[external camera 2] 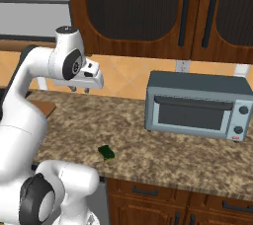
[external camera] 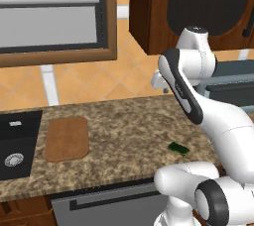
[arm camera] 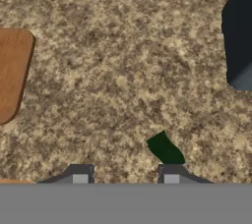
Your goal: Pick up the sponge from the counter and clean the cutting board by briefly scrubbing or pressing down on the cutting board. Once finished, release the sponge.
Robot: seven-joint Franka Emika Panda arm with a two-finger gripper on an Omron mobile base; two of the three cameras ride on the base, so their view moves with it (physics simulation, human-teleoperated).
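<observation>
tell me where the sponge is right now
The sponge lies flat on the counter near its front edge, well to the right of the cutting board and in front-left of the toaster oven.

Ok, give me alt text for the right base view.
A white robot arm holds its two-finger gripper above a speckled brown granite counter, nothing in its grasp. A small dark green sponge lies near the front edge, and a grey toaster oven stands to the right.
</observation>
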